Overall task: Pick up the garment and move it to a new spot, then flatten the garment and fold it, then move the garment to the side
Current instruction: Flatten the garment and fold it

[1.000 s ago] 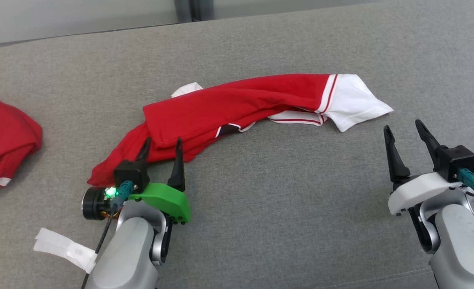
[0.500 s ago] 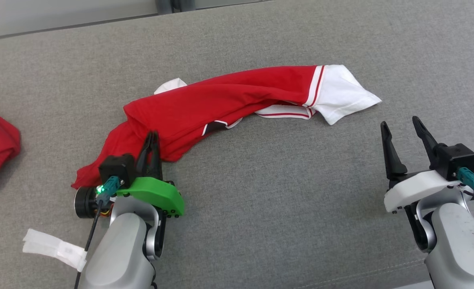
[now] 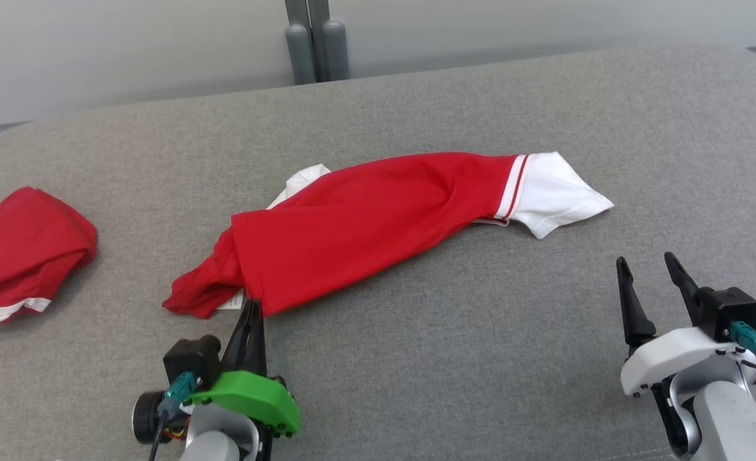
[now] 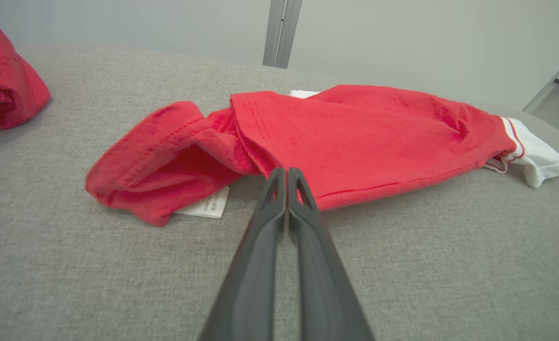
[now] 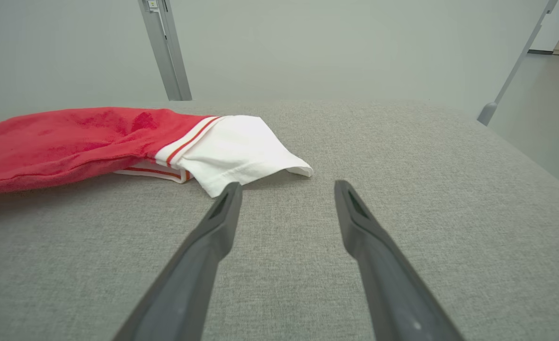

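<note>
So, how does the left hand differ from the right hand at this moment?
The left hand has its fingers pressed together; the right hand has them wide apart. The left hand's cover is green, the right hand's is white. The left hand's tips meet the near red edge of the garment, though whether they pinch cloth cannot be told; the right hand is apart from the garment, above the grey cushion. Both have long dark fingers.
</note>
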Robot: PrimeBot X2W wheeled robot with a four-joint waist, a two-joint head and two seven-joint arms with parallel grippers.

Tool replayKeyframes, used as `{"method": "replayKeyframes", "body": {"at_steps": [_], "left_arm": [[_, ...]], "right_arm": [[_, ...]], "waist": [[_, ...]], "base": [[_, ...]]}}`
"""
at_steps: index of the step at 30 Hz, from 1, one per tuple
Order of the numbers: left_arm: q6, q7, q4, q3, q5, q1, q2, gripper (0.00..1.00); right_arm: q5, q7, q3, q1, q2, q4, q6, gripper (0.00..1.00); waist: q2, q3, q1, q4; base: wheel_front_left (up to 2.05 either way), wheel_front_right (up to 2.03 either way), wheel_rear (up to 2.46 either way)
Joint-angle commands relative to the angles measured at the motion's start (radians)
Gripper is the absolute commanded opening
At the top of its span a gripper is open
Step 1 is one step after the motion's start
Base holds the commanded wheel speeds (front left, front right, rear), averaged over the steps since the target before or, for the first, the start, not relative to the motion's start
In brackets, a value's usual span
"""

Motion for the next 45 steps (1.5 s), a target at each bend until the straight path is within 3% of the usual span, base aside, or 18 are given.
{"method": "replayKeyframes", "body": {"at_steps": [1, 16, 18, 19, 27, 34, 45], "left_arm": [[0.008, 0.000, 0.004, 0.010, 0.003, 0.032, 0.005, 0.00], [0.025, 0.000, 0.051, 0.195, 0.125, 0.148, 0.005, 0.01], [0.032, 0.000, 0.032, 0.223, 0.144, 0.155, 0.005, 0.64], [0.032, 0.000, 0.029, 0.228, 0.153, 0.163, 0.005, 1.00], [0.033, 0.000, -0.046, 0.218, 0.189, 0.200, 0.004, 1.00], [0.036, 0.000, -0.054, 0.174, 0.188, 0.201, 0.005, 1.00], [0.034, 0.000, 0.023, 0.141, 0.153, 0.161, 0.005, 1.00]], "right_arm": [[0.001, -0.003, -0.002, 0.023, 0.004, 0.002, -0.001, 1.00], [-0.004, -0.003, -0.001, 0.087, 0.053, -0.036, -0.001, 1.00], [-0.009, -0.003, -0.006, 0.086, 0.064, -0.055, -0.001, 1.00], [-0.013, -0.003, -0.005, 0.089, 0.071, -0.061, -0.001, 1.00], [-0.043, -0.003, -0.005, 0.102, 0.109, -0.135, -0.001, 1.00], [-0.058, -0.003, 0.014, 0.102, 0.118, -0.126, -0.001, 1.00], [-0.051, -0.003, 0.021, 0.088, 0.116, -0.077, -0.001, 1.00]], "waist": [[0.0000, -0.072, 0.0000, 0.046], [0.0000, -0.138, 0.0000, 0.007], [0.0000, -0.140, 0.0000, 0.001], [0.0000, -0.142, 0.0000, -0.001], [0.0000, -0.143, 0.0000, -0.010], [0.0000, -0.132, 0.0000, -0.004], [0.0000, -0.068, 0.0000, 0.010]], "base": [[0.00, 0.00, 0.00], [0.00, 0.00, 0.00], [0.00, 0.00, 0.00], [0.00, 0.00, 0.00], [0.00, 0.00, 0.00], [0.00, 0.00, 0.00], [0.00, 0.00, 0.00]]}}
